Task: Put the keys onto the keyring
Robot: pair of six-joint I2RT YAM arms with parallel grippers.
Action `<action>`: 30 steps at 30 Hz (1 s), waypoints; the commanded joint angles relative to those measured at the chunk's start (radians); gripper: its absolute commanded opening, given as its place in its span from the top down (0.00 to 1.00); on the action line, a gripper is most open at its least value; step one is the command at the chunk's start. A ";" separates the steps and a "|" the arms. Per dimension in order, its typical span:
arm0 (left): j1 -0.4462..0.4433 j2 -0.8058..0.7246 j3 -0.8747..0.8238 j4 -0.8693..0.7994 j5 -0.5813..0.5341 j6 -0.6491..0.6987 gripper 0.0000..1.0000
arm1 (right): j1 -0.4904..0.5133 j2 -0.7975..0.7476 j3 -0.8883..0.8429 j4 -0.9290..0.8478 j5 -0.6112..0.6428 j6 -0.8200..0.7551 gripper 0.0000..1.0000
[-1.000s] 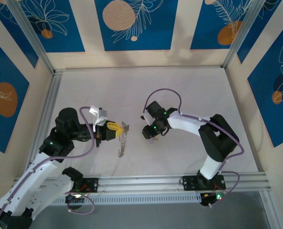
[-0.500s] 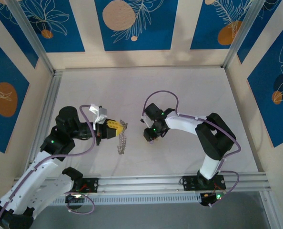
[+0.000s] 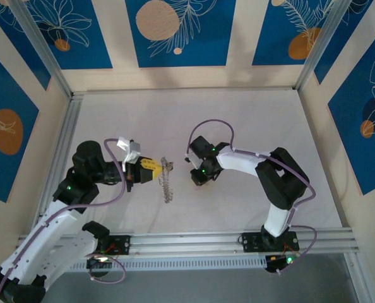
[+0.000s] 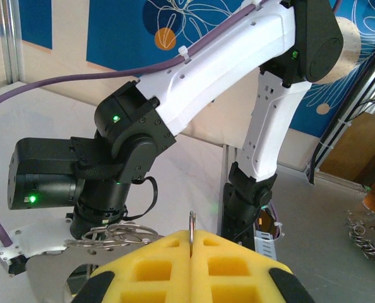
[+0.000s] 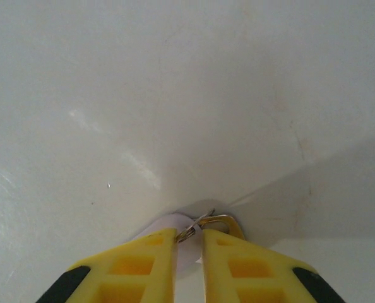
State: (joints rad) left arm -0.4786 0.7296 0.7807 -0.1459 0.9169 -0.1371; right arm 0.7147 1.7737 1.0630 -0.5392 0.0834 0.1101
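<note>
Yellow foam pads of my left gripper (image 3: pixel 153 171) are pressed together on a thin metal edge of the keyring (image 3: pixel 168 182). Its beaded chain hangs above the white table (image 3: pixel 250 113) just right of them, between my two arms. Right of the chain, my right gripper (image 5: pixel 189 238) points down with its fingers nearly together around the keys (image 5: pixel 194 225), one pale lilac, one brassy, lying on the table; I cannot tell if they are pinched. Purple cables (image 3: pixel 213 122) loop over both arms, an aluminium rail (image 3: pixel 194 240) runs along the near edge, and blue flower-printed panels (image 3: pixel 175 31) wall the far side.
</note>
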 commanded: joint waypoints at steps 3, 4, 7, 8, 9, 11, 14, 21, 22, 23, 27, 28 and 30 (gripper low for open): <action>0.014 -0.022 -0.008 0.038 0.027 -0.013 1.00 | 0.016 0.028 0.035 -0.017 0.004 -0.014 0.80; 0.014 -0.021 -0.008 0.036 0.027 -0.013 1.00 | 0.018 0.028 0.035 -0.014 0.005 -0.012 0.80; 0.014 -0.019 -0.009 0.037 0.027 -0.012 1.00 | 0.020 0.029 0.032 -0.005 0.007 -0.007 0.80; 0.014 -0.019 -0.011 0.035 0.027 -0.012 1.00 | 0.019 0.030 0.031 -0.001 0.006 -0.006 0.82; 0.014 -0.020 -0.011 0.035 0.026 -0.012 1.00 | 0.019 0.031 0.031 -0.001 0.003 -0.006 0.86; 0.016 -0.022 -0.011 0.030 0.025 -0.009 1.00 | 0.016 0.024 0.028 -0.003 -0.013 -0.014 0.99; 0.017 -0.024 -0.011 0.013 0.019 0.001 1.00 | 0.009 -0.022 0.007 0.006 -0.049 -0.027 1.00; 0.025 -0.026 -0.017 0.011 -0.005 0.004 1.00 | 0.034 -0.312 -0.084 -0.036 -0.071 -0.072 1.00; 0.026 -0.023 -0.018 0.018 -0.007 0.001 1.00 | 0.034 -0.354 -0.098 -0.047 -0.070 -0.073 1.00; 0.028 -0.020 -0.020 0.022 -0.007 -0.001 1.00 | 0.032 -0.380 -0.105 -0.060 -0.065 -0.071 1.00; 0.032 -0.022 -0.023 0.042 -0.009 -0.015 1.00 | -0.003 -0.395 -0.112 -0.084 -0.074 -0.017 0.76; 0.033 -0.025 -0.026 0.045 -0.010 -0.020 1.00 | -0.001 -0.376 -0.108 -0.070 -0.069 -0.005 0.62; 0.032 -0.032 -0.026 0.040 -0.020 -0.020 1.00 | 0.009 -0.322 -0.098 -0.039 -0.041 0.012 0.44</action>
State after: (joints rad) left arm -0.4599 0.7208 0.7578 -0.1490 0.9035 -0.1490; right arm 0.7189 1.3853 0.9787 -0.5697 0.0330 0.0868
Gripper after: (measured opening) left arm 0.046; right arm 0.507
